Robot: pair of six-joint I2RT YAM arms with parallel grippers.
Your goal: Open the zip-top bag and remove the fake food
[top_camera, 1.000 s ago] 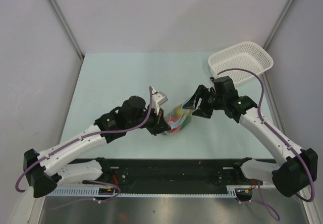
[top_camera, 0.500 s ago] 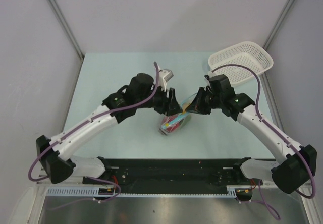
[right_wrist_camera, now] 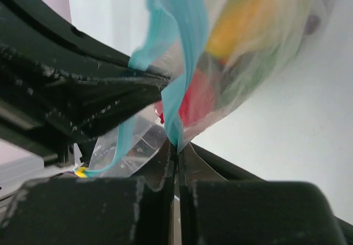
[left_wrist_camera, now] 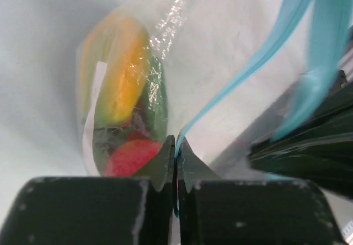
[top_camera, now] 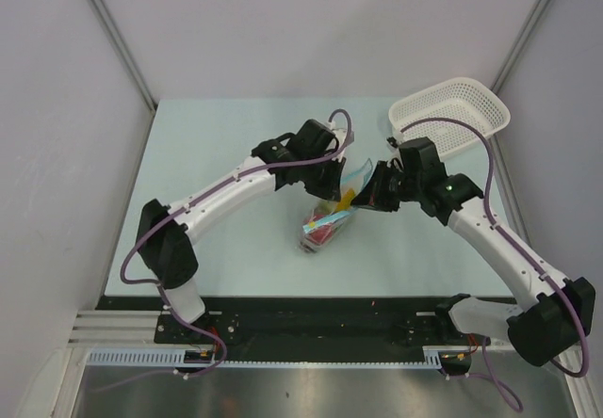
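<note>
Within the last second the left pincer [left_wrist_camera: 176, 145] has moved from the side of the bag [top_camera: 325, 222] up to its mouth. It is now clamped on one blue zip lip [left_wrist_camera: 237, 85]. The right pincer [right_wrist_camera: 177, 148] is clamped on the other. The bag hangs between them over the desk [top_camera: 217, 145], with the food [left_wrist_camera: 124, 90] inside. The lips can now be pulled apart.

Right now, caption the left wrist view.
Left gripper pinching the zip-top bag at its edge, fake food visible inside.
</note>
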